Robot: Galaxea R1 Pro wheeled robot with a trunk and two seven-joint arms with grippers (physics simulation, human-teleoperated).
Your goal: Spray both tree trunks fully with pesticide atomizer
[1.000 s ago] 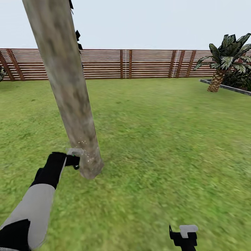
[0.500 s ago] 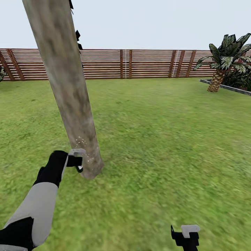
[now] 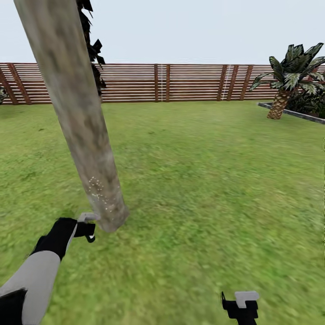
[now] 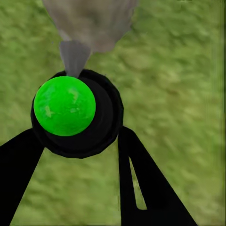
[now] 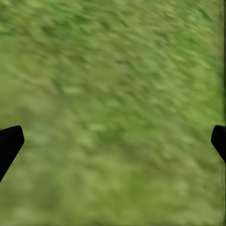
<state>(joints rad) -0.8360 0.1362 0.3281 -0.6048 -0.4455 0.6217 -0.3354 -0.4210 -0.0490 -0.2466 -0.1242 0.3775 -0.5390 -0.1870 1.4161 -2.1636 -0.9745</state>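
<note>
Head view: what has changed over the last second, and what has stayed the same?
The whole picture shifted, so the camera moved. The left gripper, still shut on the atomizer, now sits lower and farther out from the tree trunk. White specks remain low on the trunk. The right gripper stays open, empty.

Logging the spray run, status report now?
Left gripper shut on atomizer, aimed at tree trunk. White pesticide specks low on the trunk only. Right gripper open over grass. Nothing in the way.
</note>
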